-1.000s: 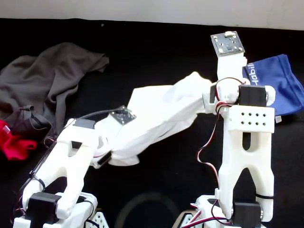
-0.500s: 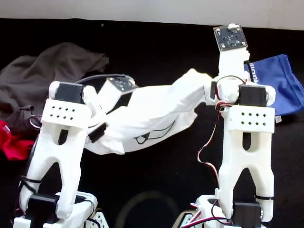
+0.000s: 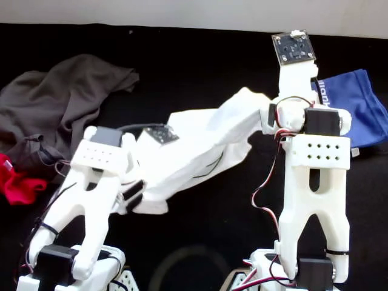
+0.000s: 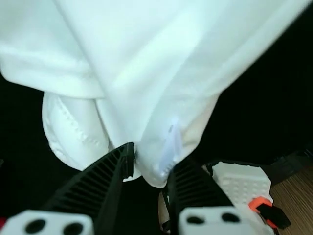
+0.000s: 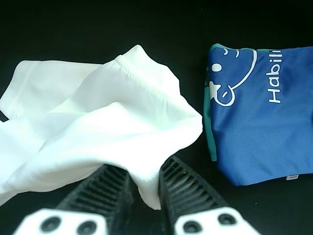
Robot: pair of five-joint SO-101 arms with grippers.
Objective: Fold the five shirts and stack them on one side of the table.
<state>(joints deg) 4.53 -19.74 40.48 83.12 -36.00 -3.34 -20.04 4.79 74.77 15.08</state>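
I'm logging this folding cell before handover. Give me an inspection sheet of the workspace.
Surface: black table.
Job's things: white shirt stretched between both grippers; blue shirt flat at far right; grey shirt crumpled far left; red shirt bunched at left edge.
Clutter: nothing seen.
Grippers: left gripper partly open around the white shirt; right gripper shut on it.
Cables: red and black wires on the right arm; black cable over the left arm.
Surroundings: pale wall behind the table; wood floor.

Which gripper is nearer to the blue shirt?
Right. The right gripper clamps the white shirt just beside the blue shirt; the left gripper is partly open around its other end, farther away.
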